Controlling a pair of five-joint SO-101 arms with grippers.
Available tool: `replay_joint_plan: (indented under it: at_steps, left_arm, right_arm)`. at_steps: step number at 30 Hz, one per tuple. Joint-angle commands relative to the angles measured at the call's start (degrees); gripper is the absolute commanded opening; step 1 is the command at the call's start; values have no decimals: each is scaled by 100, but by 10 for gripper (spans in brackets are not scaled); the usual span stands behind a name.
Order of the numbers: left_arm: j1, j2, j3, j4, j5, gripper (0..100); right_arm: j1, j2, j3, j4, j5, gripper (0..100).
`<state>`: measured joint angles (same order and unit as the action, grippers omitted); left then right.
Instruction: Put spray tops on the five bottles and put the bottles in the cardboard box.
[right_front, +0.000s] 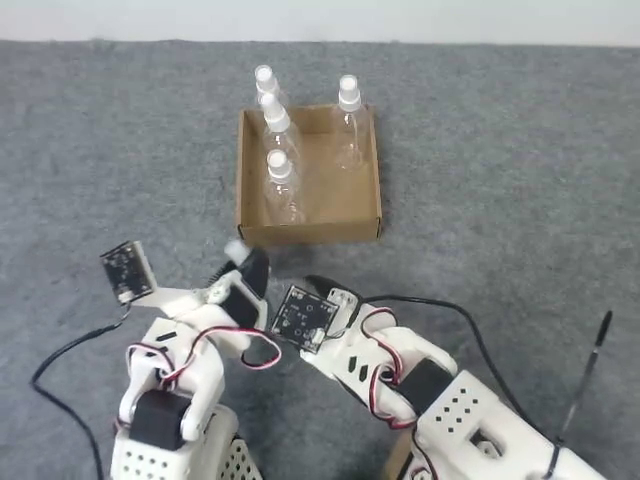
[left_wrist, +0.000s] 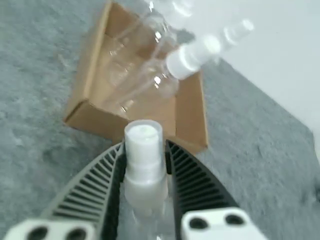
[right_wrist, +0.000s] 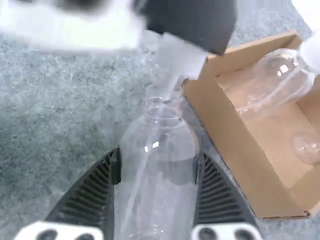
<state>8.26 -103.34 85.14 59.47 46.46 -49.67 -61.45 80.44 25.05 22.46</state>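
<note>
Clamped in the right gripper (right_wrist: 157, 161), the last uncapped bottle (right_wrist: 157, 142) is held under the spray top (left_wrist: 143, 134) pinched in the left gripper (left_wrist: 145, 151), while four capped bottles (right_front: 282, 170) are seen already standing in the cardboard box (right_front: 310, 232).

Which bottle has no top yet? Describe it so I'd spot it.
Find the cardboard box; on the robot's side of it, the right gripper holds a clear bottle. Its neck is open, with the left gripper holding a spray top over it, while the other four bottles wear white tops.

The carpeted table (right_front: 520, 160) (grey) carries the cardboard box (right_front: 310, 232), open upward
</note>
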Motion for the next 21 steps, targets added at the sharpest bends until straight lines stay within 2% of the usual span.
replay_joint_plan:
  at_steps: [1,16,21]
  left_arm:
    - [316,-97,-66,53,-229,11]
    - [352,-97,4,35,-255,12]
    - [352,-97,22,35,-519,13]
  right_arm:
    - [92,-215,-97,-189,-53,38]
    - [101,-215,-97,-198,-53,38]
    - [101,-215,-97,-198,-53,38]
